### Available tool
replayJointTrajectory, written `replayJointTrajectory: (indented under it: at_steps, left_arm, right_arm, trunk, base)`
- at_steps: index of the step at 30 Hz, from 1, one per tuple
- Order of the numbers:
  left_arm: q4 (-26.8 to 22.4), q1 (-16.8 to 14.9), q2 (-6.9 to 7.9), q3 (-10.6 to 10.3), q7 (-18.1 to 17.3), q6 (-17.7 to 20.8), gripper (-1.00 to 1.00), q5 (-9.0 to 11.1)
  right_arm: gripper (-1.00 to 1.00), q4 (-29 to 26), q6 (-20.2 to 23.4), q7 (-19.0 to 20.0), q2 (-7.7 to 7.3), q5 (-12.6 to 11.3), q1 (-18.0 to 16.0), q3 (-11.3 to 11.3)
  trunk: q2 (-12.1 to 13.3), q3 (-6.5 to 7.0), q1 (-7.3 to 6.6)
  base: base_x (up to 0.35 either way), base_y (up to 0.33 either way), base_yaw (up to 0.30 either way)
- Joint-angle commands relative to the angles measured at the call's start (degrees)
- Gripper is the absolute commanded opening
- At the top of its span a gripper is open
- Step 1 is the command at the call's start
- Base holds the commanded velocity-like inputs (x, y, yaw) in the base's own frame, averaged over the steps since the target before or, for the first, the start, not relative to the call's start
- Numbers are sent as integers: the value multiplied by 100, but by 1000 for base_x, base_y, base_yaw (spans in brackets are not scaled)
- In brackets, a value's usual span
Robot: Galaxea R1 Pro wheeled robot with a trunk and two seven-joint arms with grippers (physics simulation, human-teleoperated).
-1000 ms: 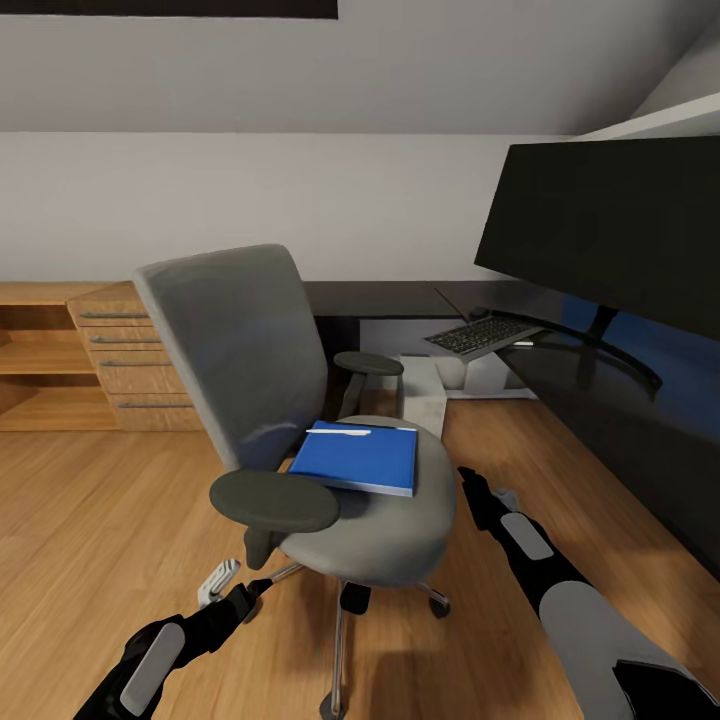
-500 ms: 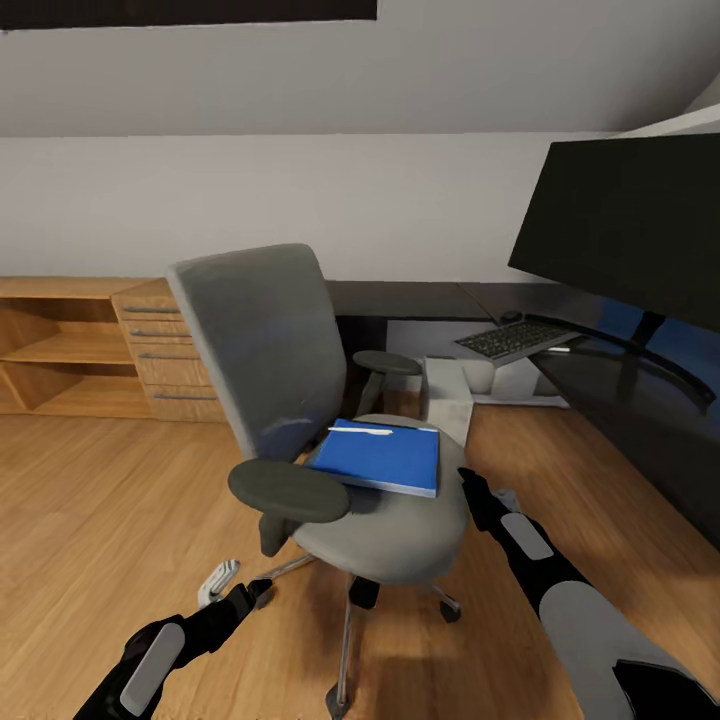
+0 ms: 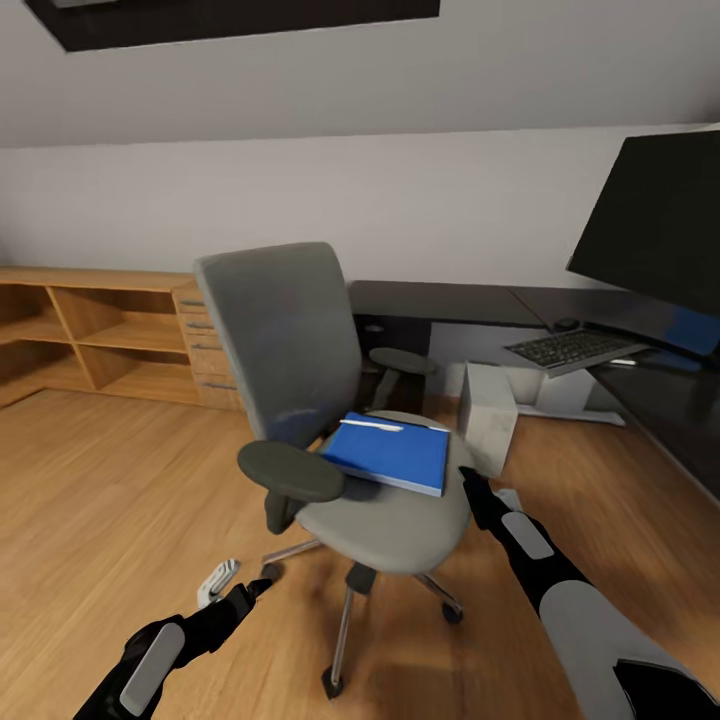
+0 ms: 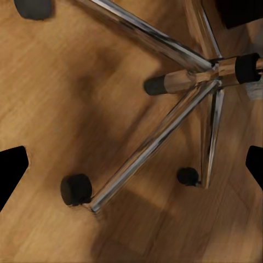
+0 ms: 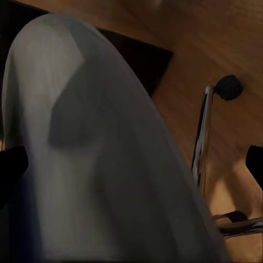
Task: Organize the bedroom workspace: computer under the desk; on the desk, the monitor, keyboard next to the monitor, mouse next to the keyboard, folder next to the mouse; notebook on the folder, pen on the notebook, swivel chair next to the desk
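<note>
The swivel chair (image 3: pixel 285 340) stands mid-room on the wood floor, its grey back turned toward the shelves. On its seat lies the blue folder (image 3: pixel 395 458) with a white pen (image 3: pixel 372 424) on top. My right gripper (image 3: pixel 470 492) is open just beside the seat's right edge; the right wrist view looks along the grey seat (image 5: pixel 98 164). My left gripper (image 3: pixel 238 586) hangs open low, near the chrome base (image 4: pixel 159 137). The monitor (image 3: pixel 660 220), keyboard (image 3: pixel 572 349) and a small dark mouse (image 3: pixel 567 324) are on the black desk (image 3: pixel 440 300). The pale computer (image 3: pixel 490 415) stands on the floor by the desk.
Light-wood shelves and a drawer unit (image 3: pixel 110 335) line the left wall. Open wood floor (image 3: pixel 120 500) lies left of the chair. A castor (image 4: pixel 75 189) and the chair's legs spread below my left gripper. The desk edge runs along the right side.
The camera has swung left: more of the shelves shows and the monitor has slid to the picture's right edge. Both arms hold the same pose, and the folder stays on the seat.
</note>
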Motion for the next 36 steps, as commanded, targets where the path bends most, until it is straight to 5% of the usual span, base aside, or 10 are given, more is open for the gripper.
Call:
replayJointTrajectory:
  at_steps: [1,11,36]
  left_arm:
    - [3,-6,-4,16,-17,36,100,10]
    - [3,-6,-4,17,-18,36,100,13]
    - [3,64,-4,42,-77,36,100,27]
  right_arm:
    - [100,34,35,-21,6,-70,4,22]
    - [100,34,23,-22,4,-57,4,20]
    - [100,4,19,-13,-2,-54,4,19]
  trunk:
    - [-1,-6,0]
    - [-1,-6,0]
    - [-1,-6,0]
  base:
    - [0,0,278]
    - [0,0,209]
    - [163,-100,4]
